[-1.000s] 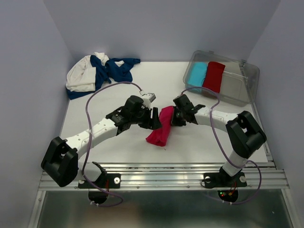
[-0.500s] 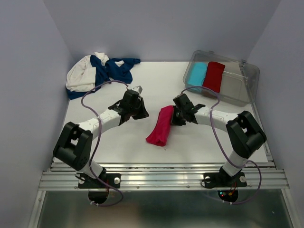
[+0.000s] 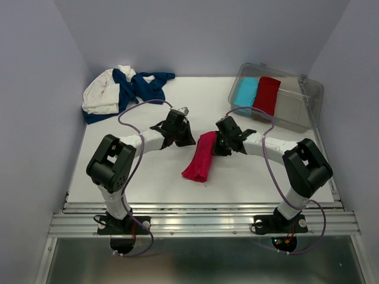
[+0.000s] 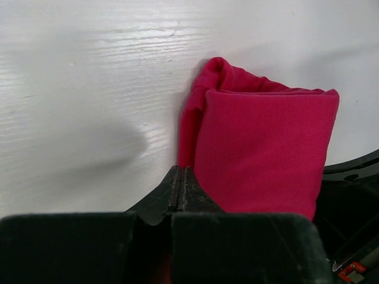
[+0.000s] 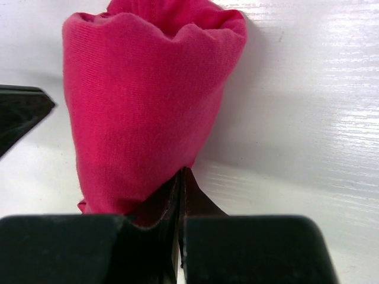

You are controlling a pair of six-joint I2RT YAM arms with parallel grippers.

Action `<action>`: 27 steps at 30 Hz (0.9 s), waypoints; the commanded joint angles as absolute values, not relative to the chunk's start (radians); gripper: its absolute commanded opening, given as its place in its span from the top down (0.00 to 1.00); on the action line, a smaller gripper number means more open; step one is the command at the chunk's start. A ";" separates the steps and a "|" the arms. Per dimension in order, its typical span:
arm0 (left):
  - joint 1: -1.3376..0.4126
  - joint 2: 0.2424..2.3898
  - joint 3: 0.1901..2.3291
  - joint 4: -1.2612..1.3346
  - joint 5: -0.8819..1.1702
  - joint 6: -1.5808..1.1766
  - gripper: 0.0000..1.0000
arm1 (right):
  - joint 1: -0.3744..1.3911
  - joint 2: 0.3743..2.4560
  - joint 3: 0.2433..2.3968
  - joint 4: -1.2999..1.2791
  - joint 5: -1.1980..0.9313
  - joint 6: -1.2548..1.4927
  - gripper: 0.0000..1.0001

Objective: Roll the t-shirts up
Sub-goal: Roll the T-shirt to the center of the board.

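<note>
Top external, right pincer (image 3: 217,144) pinching pink-red t-shirt (image 3: 199,158), left pincer (image 3: 189,139) closed

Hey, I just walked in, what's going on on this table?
Two robot arms are rolling t-shirts. The pink-red t-shirt lies rolled mid-table; the right end effector is shut at its far end, the left end effector shut just beside it. A light blue roll and a dark red roll sit in the clear bin; a white-and-navy heap waits far left.
</note>
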State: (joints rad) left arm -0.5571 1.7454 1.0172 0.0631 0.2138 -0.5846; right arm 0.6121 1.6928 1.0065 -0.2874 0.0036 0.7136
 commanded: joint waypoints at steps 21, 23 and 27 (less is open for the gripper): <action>-0.701 2.017 1.266 0.149 0.466 -0.563 1.00 | 0.627 1.600 1.046 -0.264 -0.035 0.723 0.99; -0.703 2.023 1.258 0.156 0.485 -0.566 1.00 | 0.627 1.600 1.049 -0.264 -0.026 0.719 0.99; -0.703 2.023 1.230 0.175 0.517 -0.566 1.00 | 0.627 1.614 1.065 -0.267 -0.008 0.709 0.99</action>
State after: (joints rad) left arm -0.6739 2.0216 1.2350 0.1570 0.4213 -0.5758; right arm 0.6170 1.6424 1.0073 -0.3332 -0.0322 0.7136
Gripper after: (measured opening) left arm 0.022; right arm 0.015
